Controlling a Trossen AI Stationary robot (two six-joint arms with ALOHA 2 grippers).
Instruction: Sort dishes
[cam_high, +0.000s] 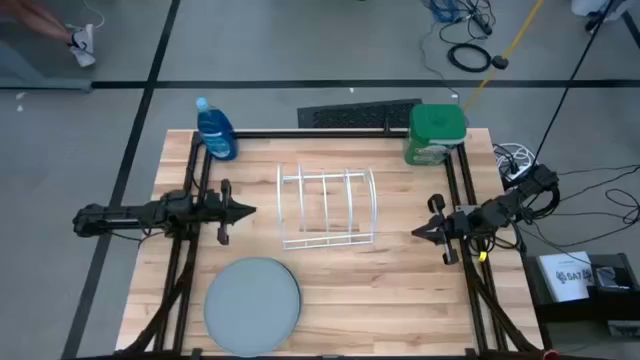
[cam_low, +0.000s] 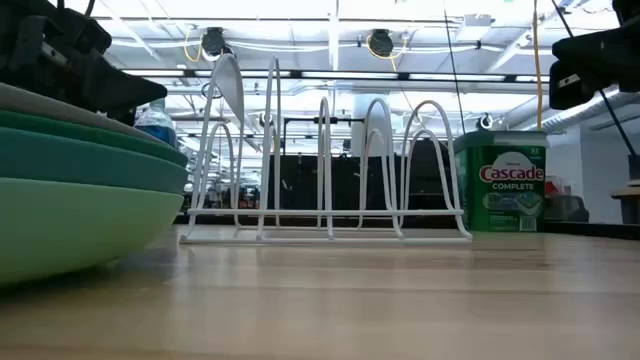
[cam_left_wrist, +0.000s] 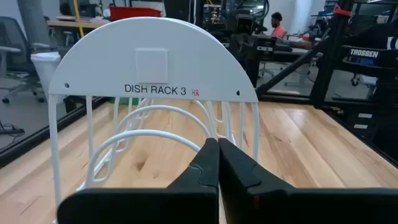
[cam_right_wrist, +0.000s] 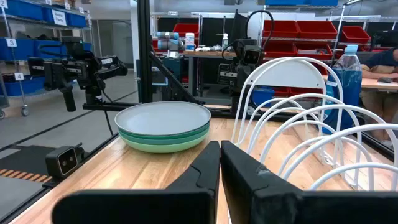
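- Nothing sorted yet by the look of it: the white wire rack (cam_high: 327, 207) stands mid-table w/ every slot bare.
- The plates (cam_high: 252, 305) sit in one stack near the front edge, on the left arm's side, just off the rack's front-left corner.
- From above only the grey plate (cam_high: 252, 300) shows, it's on top. Low view gives the layers under it: dark green plate (cam_low: 90, 127), teal plate (cam_low: 85, 160), light green plate (cam_low: 70, 225) at the bottom.
- Left gripper (cam_high: 246, 211) hangs beside the rack's left end, pointing at it, not touching; fingers pressed together, holding nothing. Wrist view confirms: closed tips aimed at the rack's end panel (cam_left_wrist: 152, 59) marked "DISH RACK 3".
- Right gripper (cam_high: 418, 232) waits on the rack's right side, a bit apart from it, fingers also pressed together & empty. Its wrist cam looks past the rack loops to the stack.
- Neither arm is over the stack, so I'd call this the very start: 0 of 4 placed, all 4 left to lift & slot.
- Likely first job: grey plate off the top, left arm being nearer.
- Back edge: blue bottle (cam_high: 214, 130) on the left, green detergent tub (cam_high: 436, 133) on the right; both well clear of the work.
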